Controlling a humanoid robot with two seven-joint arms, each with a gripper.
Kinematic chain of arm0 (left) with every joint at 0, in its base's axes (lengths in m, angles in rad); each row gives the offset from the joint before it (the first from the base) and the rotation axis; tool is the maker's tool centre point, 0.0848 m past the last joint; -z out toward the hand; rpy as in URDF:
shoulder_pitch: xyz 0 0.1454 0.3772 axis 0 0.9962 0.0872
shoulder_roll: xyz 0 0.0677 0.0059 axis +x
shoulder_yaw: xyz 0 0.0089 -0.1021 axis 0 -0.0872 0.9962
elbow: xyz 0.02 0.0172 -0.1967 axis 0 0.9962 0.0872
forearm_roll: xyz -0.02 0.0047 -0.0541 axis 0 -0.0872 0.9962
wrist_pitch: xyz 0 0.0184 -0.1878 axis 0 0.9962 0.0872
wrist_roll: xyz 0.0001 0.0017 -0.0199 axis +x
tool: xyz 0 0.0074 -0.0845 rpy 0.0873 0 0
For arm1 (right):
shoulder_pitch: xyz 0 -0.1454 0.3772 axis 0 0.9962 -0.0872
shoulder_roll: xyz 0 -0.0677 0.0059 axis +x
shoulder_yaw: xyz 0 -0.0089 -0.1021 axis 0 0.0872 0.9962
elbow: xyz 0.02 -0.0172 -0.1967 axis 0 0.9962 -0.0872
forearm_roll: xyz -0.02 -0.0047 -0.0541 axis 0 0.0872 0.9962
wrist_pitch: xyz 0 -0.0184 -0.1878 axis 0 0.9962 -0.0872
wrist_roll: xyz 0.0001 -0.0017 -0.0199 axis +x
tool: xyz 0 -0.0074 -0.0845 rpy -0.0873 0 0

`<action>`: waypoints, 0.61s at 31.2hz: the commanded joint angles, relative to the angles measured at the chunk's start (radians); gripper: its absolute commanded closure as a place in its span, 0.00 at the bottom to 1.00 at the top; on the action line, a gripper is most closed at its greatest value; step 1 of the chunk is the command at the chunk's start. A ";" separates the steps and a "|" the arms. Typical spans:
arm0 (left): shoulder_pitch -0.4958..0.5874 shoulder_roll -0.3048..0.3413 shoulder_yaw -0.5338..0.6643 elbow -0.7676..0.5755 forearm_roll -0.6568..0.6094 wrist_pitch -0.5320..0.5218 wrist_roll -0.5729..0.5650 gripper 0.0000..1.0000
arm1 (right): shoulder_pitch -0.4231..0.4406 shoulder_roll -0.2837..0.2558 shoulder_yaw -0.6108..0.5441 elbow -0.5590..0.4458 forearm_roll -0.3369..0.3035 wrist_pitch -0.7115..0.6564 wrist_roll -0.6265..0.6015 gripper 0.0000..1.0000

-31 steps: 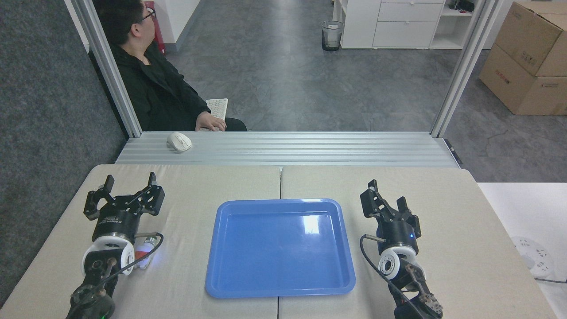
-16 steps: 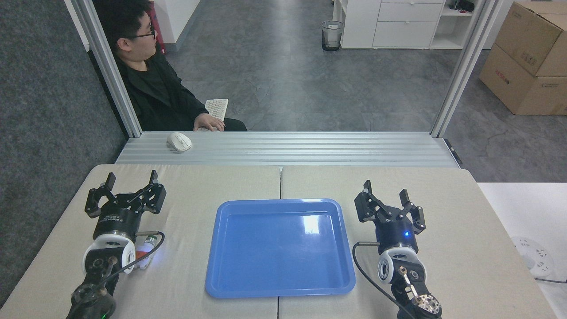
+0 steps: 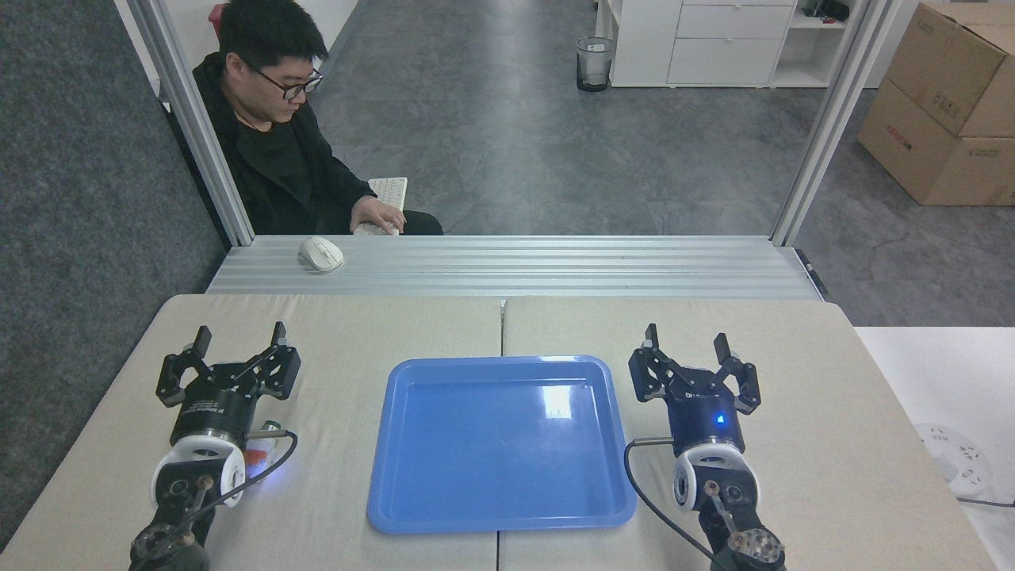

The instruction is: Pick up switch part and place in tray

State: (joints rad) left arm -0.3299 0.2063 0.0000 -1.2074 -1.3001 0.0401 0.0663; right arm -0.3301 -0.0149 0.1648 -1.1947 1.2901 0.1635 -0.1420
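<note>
Since the earlier frames, both arms have shifted a little: the right gripper has turned so that its two fingers now stand level and point straight away from me, and the left gripper has slid slightly toward the near side of the table. The person behind the rail has also turned to face the scene.

Nearest to me, the switch part lies on the table just beside the wrist of the left arm, partly hidden by it; only its orange band and silver neck are visible. Next comes the tray, in the middle between the two arms, with nothing in it. Both grippers are wide open and hold nothing.

By my judgement the task is at its very beginning: the part is not yet grasped, so picking, carrying and placing are all left. Farther away, a mouse rests on the metal rail.
</note>
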 commanded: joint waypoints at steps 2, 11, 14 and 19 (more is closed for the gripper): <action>0.077 -0.010 -0.003 -0.003 -0.001 -0.020 0.001 0.00 | 0.000 0.012 0.002 0.001 0.026 0.002 -0.004 0.00; 0.150 -0.015 -0.003 0.072 0.002 -0.049 0.012 0.00 | 0.000 0.026 0.001 0.001 0.031 0.013 -0.011 0.00; 0.150 -0.016 -0.003 0.100 0.002 -0.049 0.023 0.00 | 0.000 0.026 0.001 0.001 0.031 0.013 -0.011 0.00; 0.155 -0.018 -0.003 0.114 0.001 -0.051 0.027 0.00 | 0.000 0.029 0.001 0.001 0.031 0.022 -0.011 0.00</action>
State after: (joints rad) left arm -0.2033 0.1971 0.0000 -1.1662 -1.2985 -0.0079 0.0892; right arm -0.3298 0.0001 0.1656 -1.1940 1.3163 0.1778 -0.1532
